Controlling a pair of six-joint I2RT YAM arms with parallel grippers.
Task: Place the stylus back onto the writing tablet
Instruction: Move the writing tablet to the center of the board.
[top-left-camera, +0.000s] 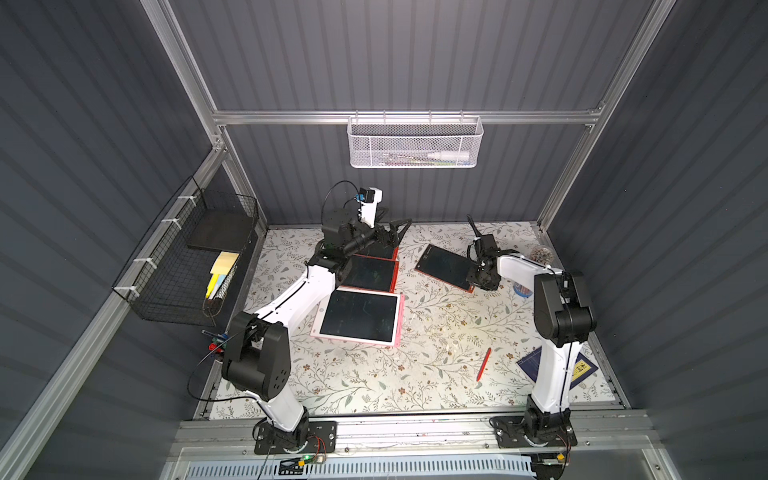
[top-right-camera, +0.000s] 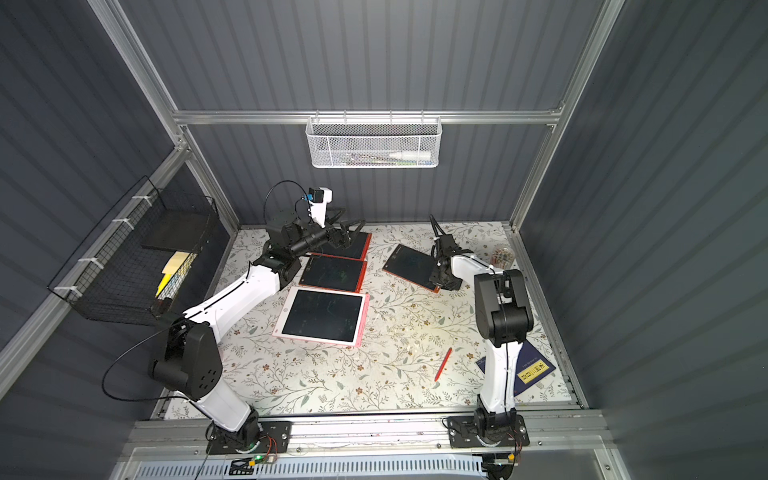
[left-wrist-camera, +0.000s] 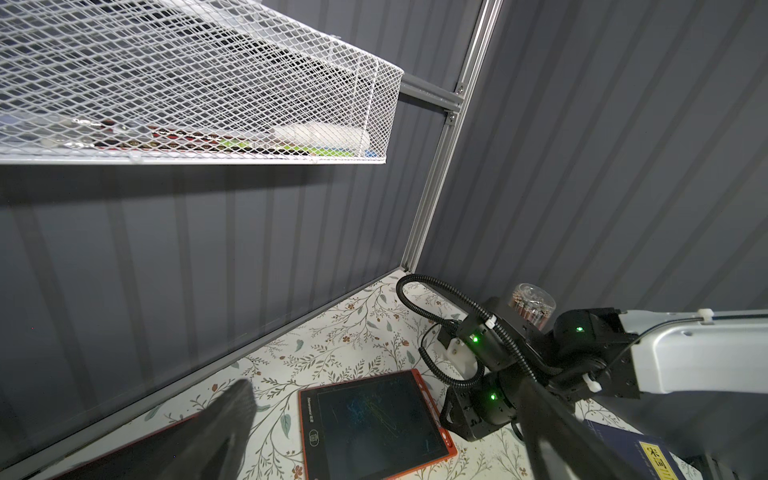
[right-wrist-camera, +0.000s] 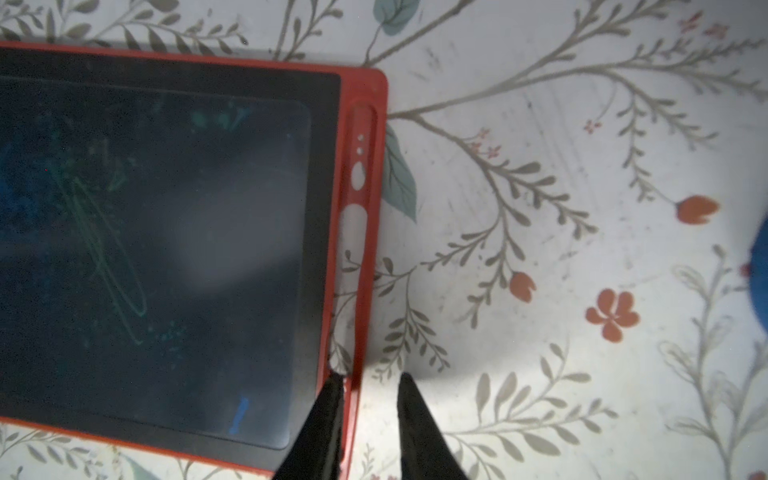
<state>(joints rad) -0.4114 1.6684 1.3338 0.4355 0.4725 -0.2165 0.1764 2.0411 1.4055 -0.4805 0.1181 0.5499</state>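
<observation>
Slim red stylus (top-left-camera: 484, 365): lying lower right.
White mesh basket (top-left-camera: 399, 141): white bottle (top-left-camera: 451, 156).
Black wire basket (top-left-camera: 174, 286): yellow notes (top-left-camera: 224, 266).
Left gripper (top-left-camera: 397, 235): wide apart.
Right gripper (right-wrist-camera: 370, 376): slightly apart.

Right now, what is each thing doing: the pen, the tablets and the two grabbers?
Stylus: lying loose on the table, in no tablet.
Right tablet: flat, faint scribbles, no stylus docked.
Middle red tablet: flat, faint scribbles.
Pink tablet: flat, faint marks.
Left gripper: wide open, empty.
Right gripper: slightly open, empty, astride right tablet's edge.
</observation>
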